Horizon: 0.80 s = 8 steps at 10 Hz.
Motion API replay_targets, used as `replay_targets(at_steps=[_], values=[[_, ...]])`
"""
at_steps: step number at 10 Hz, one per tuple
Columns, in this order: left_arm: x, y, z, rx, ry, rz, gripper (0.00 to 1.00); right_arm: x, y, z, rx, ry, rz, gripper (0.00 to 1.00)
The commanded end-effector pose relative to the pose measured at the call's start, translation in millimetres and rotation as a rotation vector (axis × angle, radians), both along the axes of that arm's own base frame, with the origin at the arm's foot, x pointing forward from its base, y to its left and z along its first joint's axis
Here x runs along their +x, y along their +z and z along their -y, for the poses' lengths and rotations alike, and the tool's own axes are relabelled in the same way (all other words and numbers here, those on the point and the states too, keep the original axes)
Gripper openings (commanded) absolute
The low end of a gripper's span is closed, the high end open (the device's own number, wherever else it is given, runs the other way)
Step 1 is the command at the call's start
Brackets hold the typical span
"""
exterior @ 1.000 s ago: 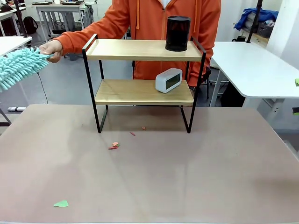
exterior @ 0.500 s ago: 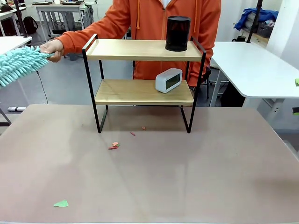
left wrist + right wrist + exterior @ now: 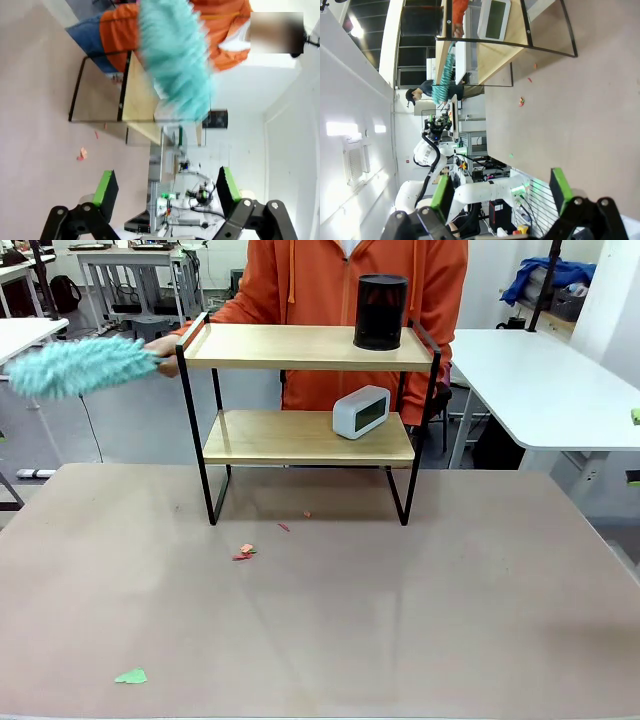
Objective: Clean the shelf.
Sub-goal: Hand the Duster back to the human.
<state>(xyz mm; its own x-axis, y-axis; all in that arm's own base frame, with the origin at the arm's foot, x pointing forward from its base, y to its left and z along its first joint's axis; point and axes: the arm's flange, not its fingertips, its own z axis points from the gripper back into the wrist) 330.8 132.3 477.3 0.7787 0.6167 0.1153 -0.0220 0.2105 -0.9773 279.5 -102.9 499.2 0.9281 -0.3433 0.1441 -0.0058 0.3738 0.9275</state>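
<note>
A person in an orange hooded top (image 3: 330,280) stands behind the shelf (image 3: 305,345) at the far side of the desk (image 3: 420,610), one hand (image 3: 165,352) holding a fluffy turquoise duster (image 3: 75,367) out beside the rack's upper board. A black cylinder (image 3: 381,311) sits on the top board, and a small white clock (image 3: 360,411) leans on the lower one. Red scraps (image 3: 244,551) lie on the desk just in front of the shelf's legs, with a green scrap (image 3: 131,676) nearer the robot. In the left wrist view, the left gripper (image 3: 162,187) has its green-padded fingers spread wide and empty; the right gripper (image 3: 502,192) is likewise spread apart, holding nothing.
</note>
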Motion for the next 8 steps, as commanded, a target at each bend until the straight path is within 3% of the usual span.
replay_targets(at_steps=[1,3,4,6,8], values=[[-23,-16,26,-0.053,-0.268,-0.028,1.00,-3,-2,2,-0.009,0.008,0.012,1.00],[-12,-51,72,-0.105,-0.496,-0.124,1.00,-3,-2,2,-0.009,0.008,0.012,1.00],[-8,-64,90,-0.084,-0.549,-0.161,1.00,-3,-2,2,-0.009,0.008,0.012,1.00],[-3,-74,108,-0.010,-0.487,-0.171,1.00,0,0,0,0.000,0.000,0.000,1.00],[6,-59,95,-0.099,-0.541,-0.164,1.00,12,-37,-65,0.103,0.081,-0.068,1.00]])
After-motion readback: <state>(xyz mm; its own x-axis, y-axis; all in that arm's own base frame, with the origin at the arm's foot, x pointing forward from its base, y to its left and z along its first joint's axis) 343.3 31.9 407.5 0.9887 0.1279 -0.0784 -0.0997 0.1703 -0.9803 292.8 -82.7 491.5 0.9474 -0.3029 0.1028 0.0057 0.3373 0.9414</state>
